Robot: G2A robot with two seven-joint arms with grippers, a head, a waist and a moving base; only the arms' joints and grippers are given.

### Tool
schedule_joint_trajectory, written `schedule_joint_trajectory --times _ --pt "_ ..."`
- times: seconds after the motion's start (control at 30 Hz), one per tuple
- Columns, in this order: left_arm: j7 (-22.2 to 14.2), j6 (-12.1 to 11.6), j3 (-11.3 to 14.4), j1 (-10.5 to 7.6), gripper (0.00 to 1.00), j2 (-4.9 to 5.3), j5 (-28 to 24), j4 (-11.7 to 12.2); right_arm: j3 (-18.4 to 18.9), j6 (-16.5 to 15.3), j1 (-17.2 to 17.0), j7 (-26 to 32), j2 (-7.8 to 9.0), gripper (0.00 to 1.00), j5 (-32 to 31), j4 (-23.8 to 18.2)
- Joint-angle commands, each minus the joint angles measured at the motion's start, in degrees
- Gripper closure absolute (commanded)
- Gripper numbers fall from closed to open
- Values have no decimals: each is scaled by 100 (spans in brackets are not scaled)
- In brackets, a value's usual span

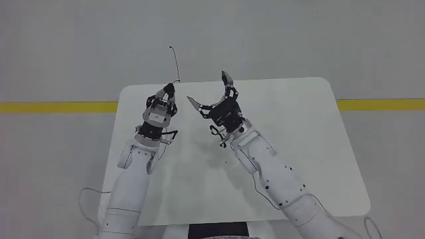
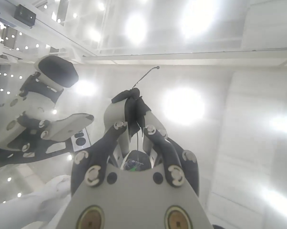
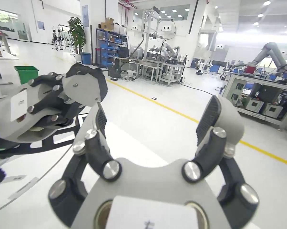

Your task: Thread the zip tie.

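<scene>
One seemingly light, springy tie (image 1: 175, 63) stands pinched in my left gripper (image 1: 167, 91) by the far edge of the table (image 1: 305, 146); my spread right gripper (image 1: 207, 87) should take its tip.

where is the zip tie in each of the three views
top view: the zip tie is a thin black strand running out of the shut left gripper, away from the robot.
left wrist view: the zip tie sticks out past the shut fingertips, with its tip bent aside.
right wrist view: too thin to tell; the left gripper holding it sits beside the open right gripper.
shared landmark: the left gripper.
</scene>
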Motion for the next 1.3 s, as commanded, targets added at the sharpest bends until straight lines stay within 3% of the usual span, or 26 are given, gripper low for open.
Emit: schedule_joint_trajectory --times 0.0,0.07,0.1,0.13,0.23,0.3,0.37,0.73,0.93,1.1,1.27 --pt "7 21 12 5 100 4 -36 -7 -28 16 31 11 -11 0 -45 21" --pt "7 21 12 5 100 4 -36 -7 -65 19 58 3 -21 0 -61 38" --pt "7 21 12 5 100 4 -36 -7 -86 24 75 -1 -22 30 -61 49" --pt "7 21 12 5 100 4 -36 -7 -109 39 97 -8 -20 53 -61 66" --pt "7 21 12 5 100 4 -36 -7 -199 124 146 -61 -13 69 -61 114" --pt "7 21 12 5 100 4 -36 -7 -248 179 175 -79 -12 85 -61 140" --pt "7 21 12 5 100 4 -36 -7 -287 216 199 -87 -10 93 -61 153" --pt "7 21 12 5 100 4 -36 -7 -464 235 248 -43 -16 98 -61 179" --pt "7 21 12 5 100 4 -36 -7 -510 210 275 -35 -45 94 -61 193" --pt "7 21 12 5 100 4 -36 -7 -556 195 332 -43 -78 84 -61 226" --pt "7 21 12 5 100 4 -36 -7 -586 181 368 -72 -112 85 -60 268"
